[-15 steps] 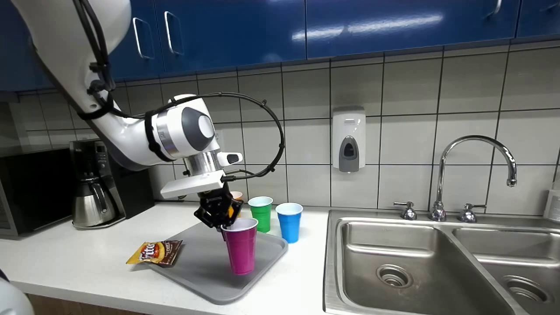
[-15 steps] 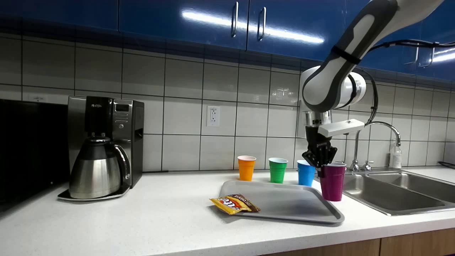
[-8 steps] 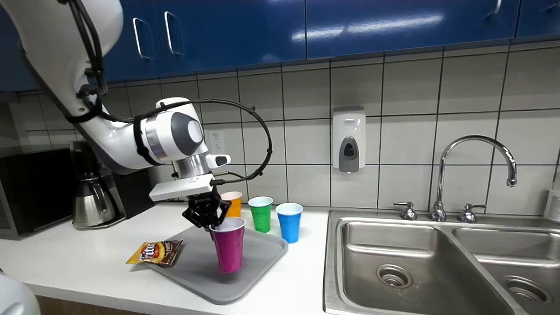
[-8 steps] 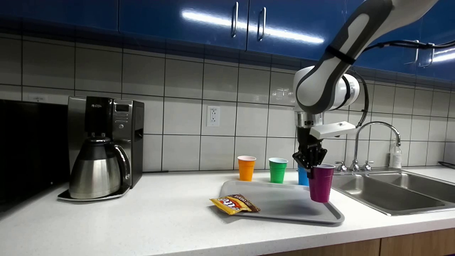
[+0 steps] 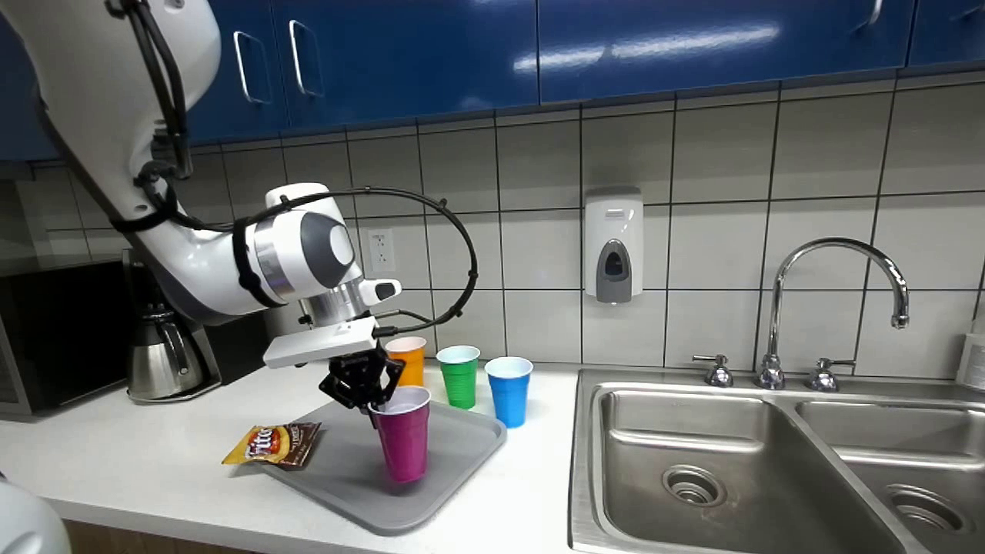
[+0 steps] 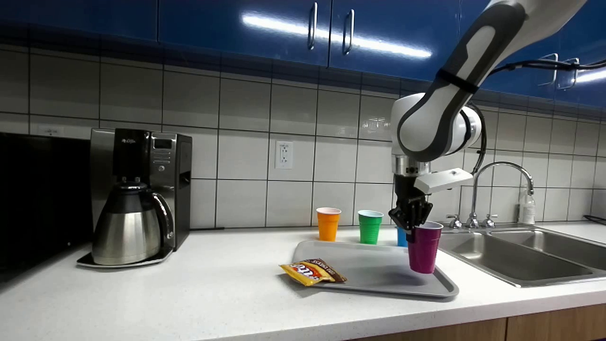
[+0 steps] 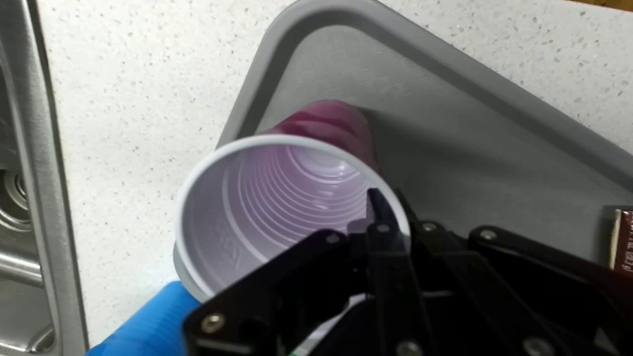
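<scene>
At the rim of the magenta plastic cup (image 5: 403, 446), the black two-finger gripper (image 7: 389, 197) is closed on the sidewall: one finger lies inside, one outside. Compared with one second ago, the cup has shifted away from the stainless-steel double-bowl sink (image 5: 587, 462) in both exterior views; in the last half second it has also descended. Result: the cup, roughly upright, is located over the sink-side corner of the grey tray (image 6: 378, 260). Contact between base and tray cannot be confirmed from here. By judgement, the cup is now close to the tray surface but remains borne by the grip; release is not yet made. The yellow-and-brown snack packet (image 6: 312, 272), lying across the tray's edge away from the sink, is unmoved. Between the tray and the tiled wall (image 6: 241, 199), the orange cup (image 6: 328, 226), the green cup (image 6: 369, 228) and the blue cup (image 5: 509, 394) stand upright on the white countertop (image 6: 189, 293). Farther from the grip stand the drip coffee maker (image 6: 163, 177) and its thermal carafe (image 6: 127, 237).
</scene>
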